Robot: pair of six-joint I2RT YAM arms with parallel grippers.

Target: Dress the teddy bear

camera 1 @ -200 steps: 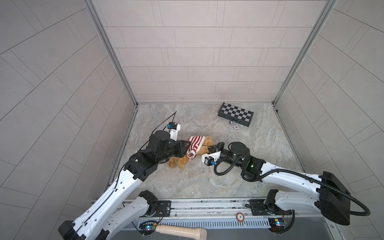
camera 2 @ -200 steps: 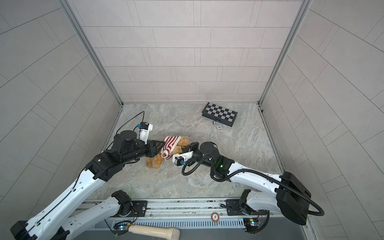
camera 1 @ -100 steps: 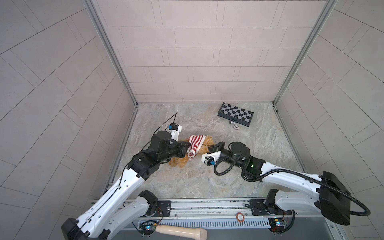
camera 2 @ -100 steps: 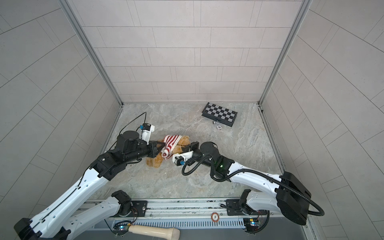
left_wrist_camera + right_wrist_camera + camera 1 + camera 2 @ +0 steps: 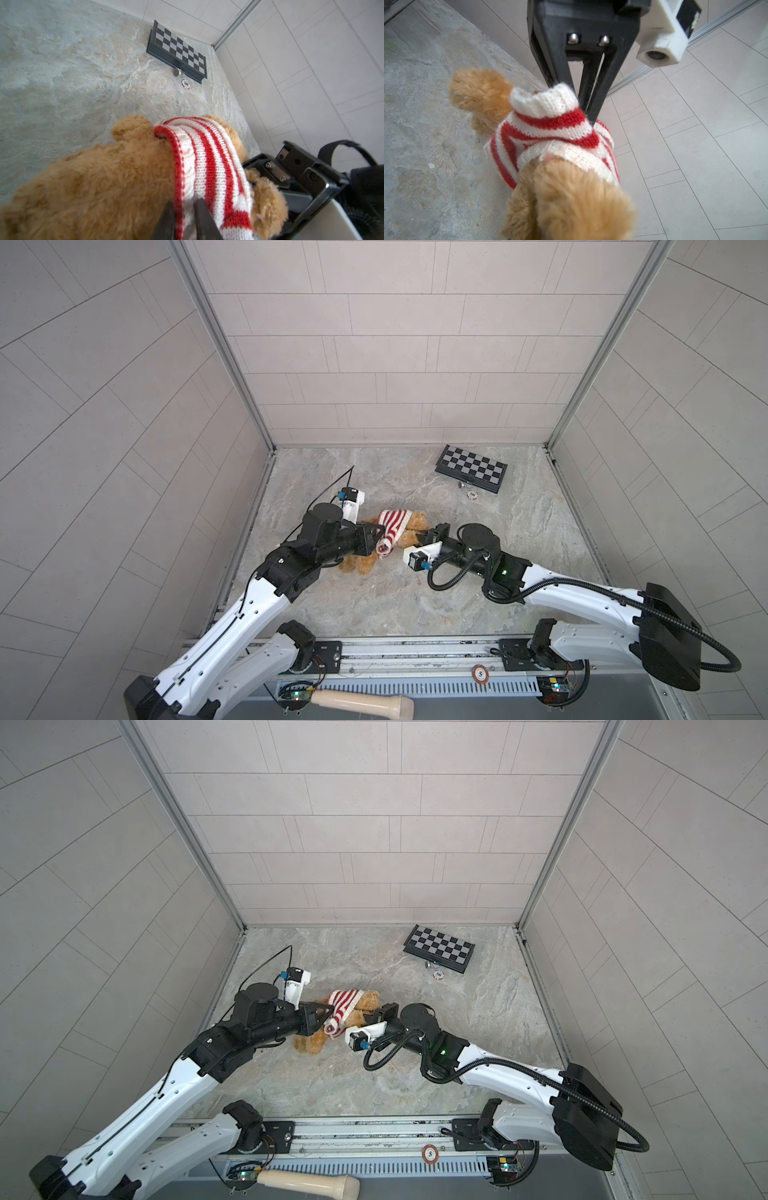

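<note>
The teddy bear (image 5: 358, 565) lies on the stone floor between my two grippers, golden-brown and fluffy. A red-and-white striped sweater (image 5: 392, 522) is bunched over its upper body. My left gripper (image 5: 185, 202) is shut on the sweater's (image 5: 207, 158) red-edged hem. It comes in from the left in both top views (image 5: 326, 1020). My right gripper (image 5: 427, 536) presses against the bear from the right. Its jaws are buried in the bear's fur (image 5: 571, 197) and appear shut on it. The right wrist view shows the left gripper's fingers (image 5: 600, 93) behind the sweater (image 5: 550, 124).
A folded chessboard (image 5: 471, 467) lies at the back right, with a poker chip (image 5: 471, 494) and a small metal piece (image 5: 461, 485) in front of it. Tiled walls enclose the floor on three sides. A wooden handle (image 5: 361, 699) lies below the front rail.
My left gripper has closed on the sweater's hem and shifted slightly. The right arm and the bear have hardly moved.
</note>
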